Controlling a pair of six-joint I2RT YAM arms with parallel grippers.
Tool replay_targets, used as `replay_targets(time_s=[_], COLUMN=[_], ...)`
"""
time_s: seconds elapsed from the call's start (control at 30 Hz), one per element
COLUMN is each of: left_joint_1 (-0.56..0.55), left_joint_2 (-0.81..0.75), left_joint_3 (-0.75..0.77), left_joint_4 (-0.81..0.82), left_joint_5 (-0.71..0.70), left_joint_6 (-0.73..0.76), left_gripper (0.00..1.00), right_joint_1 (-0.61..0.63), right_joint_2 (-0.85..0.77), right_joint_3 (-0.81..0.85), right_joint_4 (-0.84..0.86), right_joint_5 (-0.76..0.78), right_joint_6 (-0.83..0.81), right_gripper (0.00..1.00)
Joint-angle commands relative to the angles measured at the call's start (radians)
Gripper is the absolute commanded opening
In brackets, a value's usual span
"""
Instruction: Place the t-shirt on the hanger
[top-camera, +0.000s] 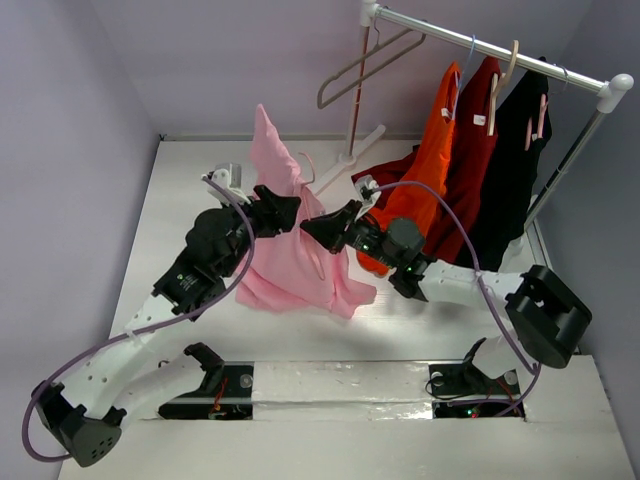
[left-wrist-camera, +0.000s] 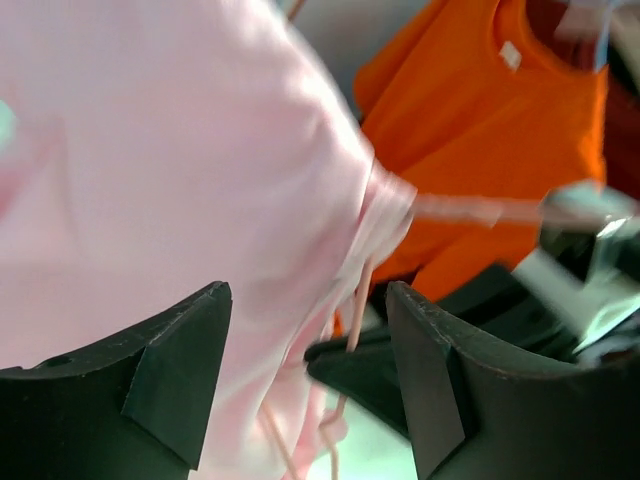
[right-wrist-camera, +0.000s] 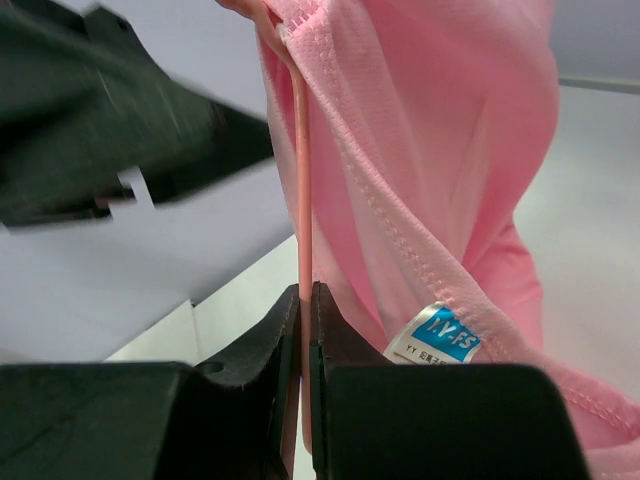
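Observation:
The light pink t-shirt (top-camera: 285, 240) hangs in a tall peak mid-table, its lower hem on the table. The thin pale pink hanger (top-camera: 307, 162) pokes out beside it, mostly hidden under the cloth. My right gripper (top-camera: 325, 228) is shut on a thin rod of the hanger (right-wrist-camera: 303, 200); the shirt (right-wrist-camera: 450, 150) with its blue label (right-wrist-camera: 440, 335) lies right beside the jaws (right-wrist-camera: 305, 295). My left gripper (top-camera: 280, 212) is open at the shirt's left side; the shirt (left-wrist-camera: 150, 180) and a hanger rod (left-wrist-camera: 355, 310) lie just ahead of its spread fingers (left-wrist-camera: 305, 310).
A white clothes rack (top-camera: 490, 50) stands at the back right with a grey-beige hanger (top-camera: 365, 65), an orange shirt (top-camera: 430, 170), a dark red shirt (top-camera: 480, 150) and a black garment (top-camera: 520, 160). Its foot (top-camera: 350, 158) sits behind the pink shirt.

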Motion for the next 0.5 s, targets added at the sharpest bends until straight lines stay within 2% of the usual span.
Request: replay_targets(time_s=[0.0,0.17,0.47], left_joint_1=[-0.006,0.003,0.034], left_joint_2=[-0.008,0.039,0.158], left_joint_3=[0.094,0.128,0.171], left_joint_4=[0.038,0.101,0.165], left_joint_5=[-0.071,-0.069,-0.014], left_joint_6=[0.017,-0.046,-0.167], left_gripper=[0.59,0.55,0.56], right_joint_1=[0.006,0.006,0.006], right_joint_2=[-0.046,-0.08,-0.138], right_joint_3=[-0.025,-0.072,-0.111], right_joint_4=[0.16,0.153,0.123], right_joint_5=[-0.007,-0.006,-0.033], right_joint_6=[-0.015,-0.024,-0.026], right_gripper=[0.0,0.0,0.0])
